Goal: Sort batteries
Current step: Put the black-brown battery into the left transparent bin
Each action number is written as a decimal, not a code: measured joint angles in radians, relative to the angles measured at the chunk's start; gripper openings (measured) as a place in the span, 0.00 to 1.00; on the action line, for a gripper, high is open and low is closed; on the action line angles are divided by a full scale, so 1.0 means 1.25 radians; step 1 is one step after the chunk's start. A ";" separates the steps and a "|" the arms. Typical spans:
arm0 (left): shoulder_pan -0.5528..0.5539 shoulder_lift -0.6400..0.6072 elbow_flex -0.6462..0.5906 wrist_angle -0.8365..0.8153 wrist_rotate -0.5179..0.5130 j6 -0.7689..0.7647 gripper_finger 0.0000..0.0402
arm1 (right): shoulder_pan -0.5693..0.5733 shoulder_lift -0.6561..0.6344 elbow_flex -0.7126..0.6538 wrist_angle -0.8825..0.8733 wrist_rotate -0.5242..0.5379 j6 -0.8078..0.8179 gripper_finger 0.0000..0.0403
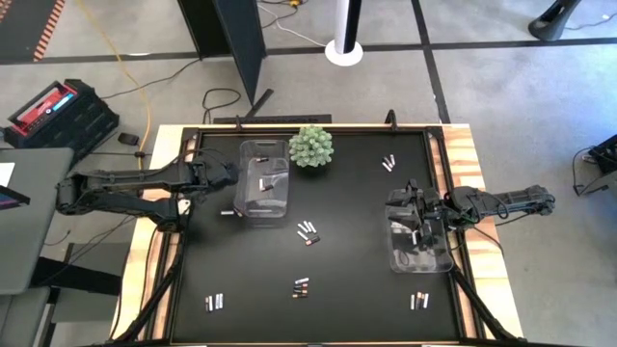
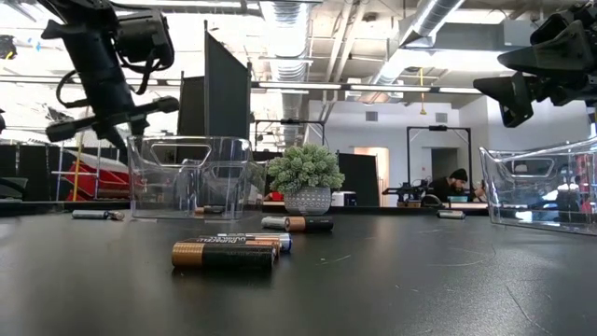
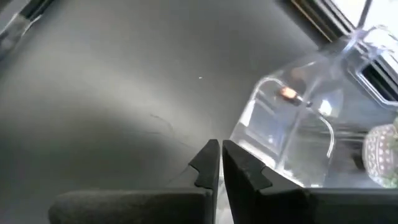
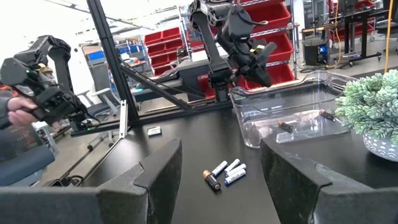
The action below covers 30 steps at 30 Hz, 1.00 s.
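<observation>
Hovering above the table [image 1: 193,318] just left of the left bin [image 1: 263,180], the left gripper [image 3: 220,163] has its fingers pressed nearly together with only a thin slit between them, and nothing shows in that slit. The right gripper [image 1: 416,214] hangs over the right bin [image 1: 419,241] with its jaws spread wide — empty, touching nothing. Batteries [image 1: 308,231] lie scattered over the mat in small groups: four near the centre, lying side by side on a slant, most long axes running from upper left to lower right; three more below them [image 1: 301,286], stacked in a row with long axes left to right; three at the lower left [image 1: 215,302], standing parallel with axes toward the far and near edges; three at the lower right [image 1: 418,301], set the same way; two at the upper right [image 1: 388,162], slanted. One pale cell [image 1: 228,212] lies alone just left of the left bin's near corner, axis left to right. Inside the left bin at least two dark cells [image 1: 265,183] show, and some lie in the right bin, too blurred to count. From table height, a dark copper-ended cell [image 2: 224,256] lies broadside in front. A green plant [image 1: 311,146] sits beside the left bin — two bins, one plant.
</observation>
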 joint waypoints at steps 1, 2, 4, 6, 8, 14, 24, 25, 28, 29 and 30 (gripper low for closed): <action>0.000 0.000 0.000 0.005 -0.008 0.006 0.04 | 0.000 0.000 0.000 0.000 0.000 0.000 0.58; 0.000 0.000 0.000 0.011 -0.017 -0.007 0.04 | 0.000 0.000 0.000 0.000 0.000 0.000 0.58; 0.000 0.000 0.000 0.021 -0.034 -0.080 0.04 | 0.000 0.000 0.000 0.000 0.000 0.000 0.58; 0.000 0.000 0.000 0.019 -0.052 -0.170 0.04 | 0.000 0.000 0.000 0.000 0.000 0.000 0.58; 0.000 0.008 0.000 0.021 -0.066 -0.250 0.04 | 0.000 0.000 0.000 0.000 0.000 0.000 0.58; -0.004 0.089 0.000 0.054 -0.067 -0.293 0.04 | 0.000 0.000 0.000 0.000 0.000 0.000 0.58; -0.022 0.237 0.000 0.076 0.034 -0.684 0.04 | 0.000 0.000 0.000 0.000 0.000 0.000 0.58; -0.021 0.245 0.000 0.077 0.047 -0.697 0.04 | 0.000 0.000 0.000 0.000 0.000 0.000 0.58; -0.021 0.265 0.000 0.095 0.055 -0.706 0.04 | 0.000 0.000 0.000 0.000 0.000 0.000 0.58; -0.021 0.271 0.000 0.102 0.057 -0.707 0.04 | 0.000 0.000 0.000 0.000 0.000 0.000 0.58; -0.021 0.276 0.000 0.108 0.058 -0.707 0.04 | 0.000 0.000 0.000 0.000 0.000 0.000 0.58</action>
